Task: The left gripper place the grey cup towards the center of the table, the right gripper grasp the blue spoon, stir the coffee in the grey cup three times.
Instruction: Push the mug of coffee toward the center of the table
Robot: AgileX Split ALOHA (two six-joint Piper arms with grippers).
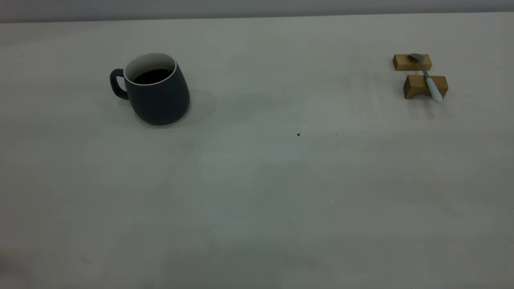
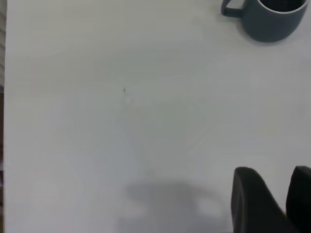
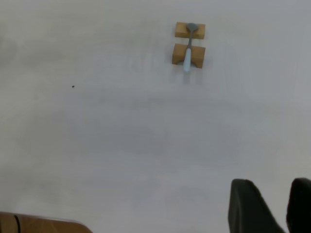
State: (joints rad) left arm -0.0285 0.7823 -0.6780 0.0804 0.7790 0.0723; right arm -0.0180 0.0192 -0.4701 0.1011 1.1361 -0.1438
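Two tan wooden blocks (image 1: 419, 74) sit in the upper right of the exterior frame, one behind the other, and the blue spoon (image 1: 427, 77) lies across both: its metal bowl rests on the farther block, its pale handle overhangs the nearer one. I note that nothing else touches it.

I find the grey cup (image 1: 154, 90) in the upper left of the same frame, upright on the table (image 1: 257, 192), handle pointing toward the frame's left edge. The coffee (image 1: 152, 76) shows as a dark flat surface below the white inner wall. Cup and spoon are well apart, with bare tabletop between them. A small dark speck (image 1: 298, 134) lies near the middle of the frame.

Neither arm appears in the exterior view. From the left wrist camera I see the left gripper (image 2: 280, 194) at the lower right corner of its frame, two black fingers with a narrow gap between them, holding nothing; the cup (image 2: 267, 17) stands far off at the upper right corner. From the right wrist camera I see the right gripper (image 3: 278, 206) likewise at the lower right corner, fingers slightly parted and empty, with the spoon (image 3: 188, 46) on its blocks (image 3: 189, 44) well away in the upper part of the frame.
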